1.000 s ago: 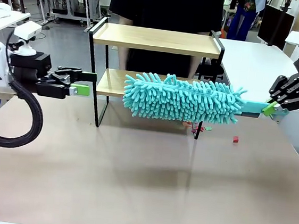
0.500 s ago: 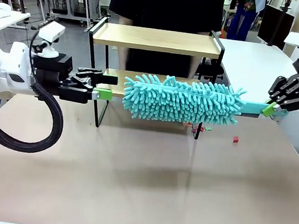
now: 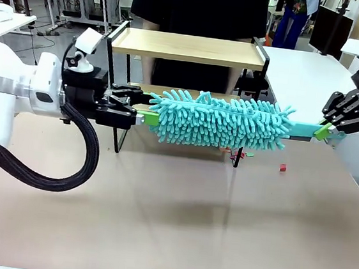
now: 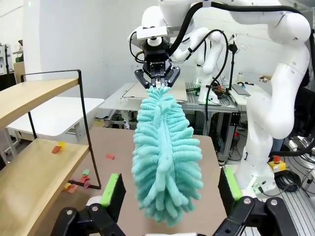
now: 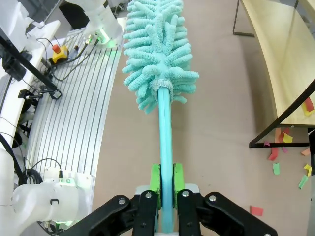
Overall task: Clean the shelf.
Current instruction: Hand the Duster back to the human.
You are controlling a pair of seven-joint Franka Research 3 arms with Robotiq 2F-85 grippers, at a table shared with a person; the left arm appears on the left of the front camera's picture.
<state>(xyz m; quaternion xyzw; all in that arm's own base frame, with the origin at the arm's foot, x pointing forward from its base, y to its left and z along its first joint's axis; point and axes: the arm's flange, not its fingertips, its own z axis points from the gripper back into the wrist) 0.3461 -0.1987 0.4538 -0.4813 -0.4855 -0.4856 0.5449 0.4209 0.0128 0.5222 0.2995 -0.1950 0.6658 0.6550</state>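
the right gripper (image 3: 327,130) is clamped on the teal handle of a fluffy teal duster (image 3: 223,120), held level in front of the shelf (image 3: 187,48) at the table's far side. the left gripper (image 4: 170,192) has its 2 fingers spread wide around the duster's free tip.

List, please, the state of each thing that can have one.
Left gripper: open, jaws either side of the duster's tip.
Right gripper: shut on the duster's handle.
Duster: held level before the shelf.
Shelf: upright, paper scraps on lower board.
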